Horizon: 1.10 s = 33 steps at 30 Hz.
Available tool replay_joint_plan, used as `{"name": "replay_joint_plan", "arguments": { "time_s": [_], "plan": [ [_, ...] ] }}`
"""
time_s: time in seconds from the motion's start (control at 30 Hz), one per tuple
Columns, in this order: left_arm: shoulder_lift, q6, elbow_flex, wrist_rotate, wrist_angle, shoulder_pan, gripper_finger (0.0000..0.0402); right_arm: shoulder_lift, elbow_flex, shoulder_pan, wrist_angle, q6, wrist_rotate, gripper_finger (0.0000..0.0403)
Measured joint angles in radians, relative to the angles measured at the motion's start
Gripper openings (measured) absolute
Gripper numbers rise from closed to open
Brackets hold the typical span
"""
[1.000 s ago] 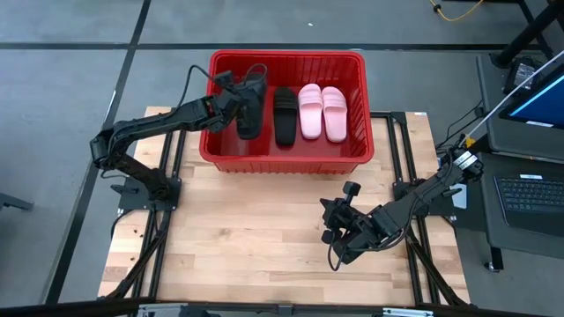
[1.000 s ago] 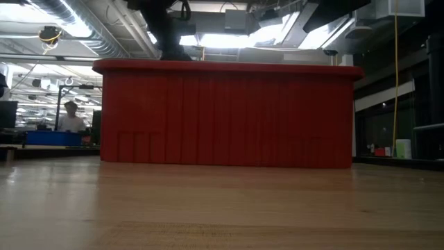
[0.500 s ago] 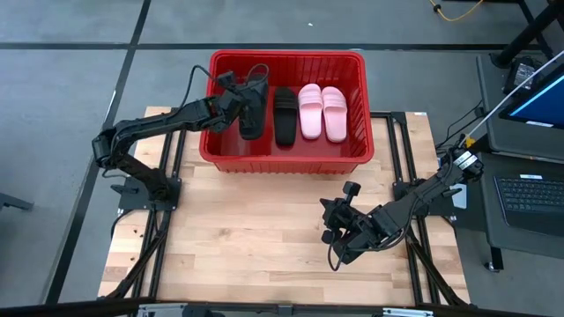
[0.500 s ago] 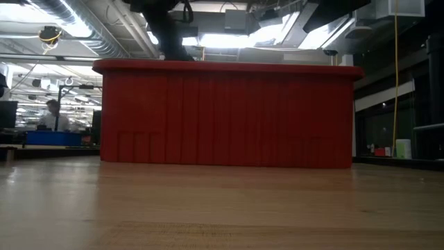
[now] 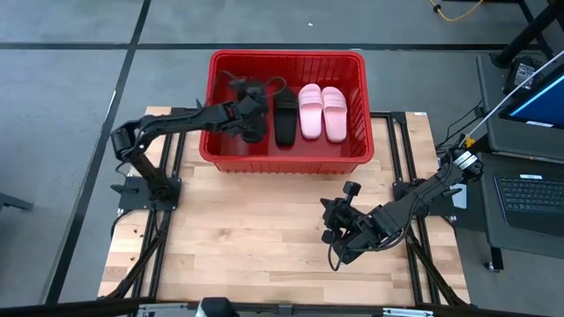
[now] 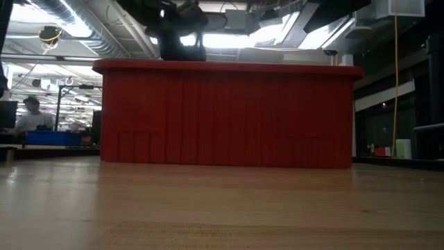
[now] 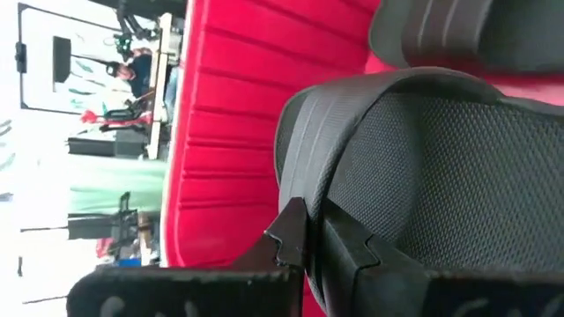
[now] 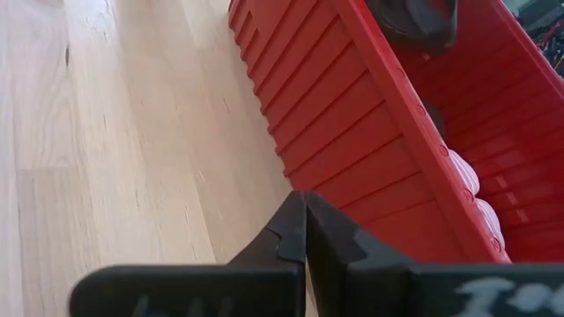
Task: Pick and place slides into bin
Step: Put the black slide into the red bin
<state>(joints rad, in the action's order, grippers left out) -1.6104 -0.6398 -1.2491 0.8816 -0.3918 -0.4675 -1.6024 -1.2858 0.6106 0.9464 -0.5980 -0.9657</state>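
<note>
Inside the bin (image 5: 220, 157), at its nine o'clock, my left gripper (image 7: 307, 231) pinches a black slide (image 7: 423, 167) by its rim: light, bendy foam; right gripper (image 8: 306, 231) clenched empty

A pale wooden table (image 5: 247, 238) with butcher-block planks, carried on a black metal frame (image 5: 398, 141), the red bin (image 5: 284, 163) sat at its far edge, the near boards lay bare in the low view
</note>
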Motion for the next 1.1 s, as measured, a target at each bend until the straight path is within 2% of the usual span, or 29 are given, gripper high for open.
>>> {"name": "replay_joint_plan", "arguments": {
  "time_s": [0.1,0.37,0.7,1.1],
  "plan": [
    [-0.024,-0.007,0.0,0.011,0.013,-0.003,0.0008,0.0,0.0,0.0,0.002,0.0,0.0,0.0006],
    [-0.046,-0.003,0.0,-0.063,0.08,-0.038,0.0008,0.0,0.0,0.0,0.003,-0.001,0.0,0.0006],
    [-0.046,0.016,0.0,-0.129,0.079,-0.074,0.0008,0.0,0.0,0.0,0.003,-0.001,0.0,0.0006],
    [-0.046,0.015,0.0,-0.161,0.078,-0.081,0.0008,0.0,0.0,0.0,0.002,-0.002,0.0,0.0006]
  ]
}}
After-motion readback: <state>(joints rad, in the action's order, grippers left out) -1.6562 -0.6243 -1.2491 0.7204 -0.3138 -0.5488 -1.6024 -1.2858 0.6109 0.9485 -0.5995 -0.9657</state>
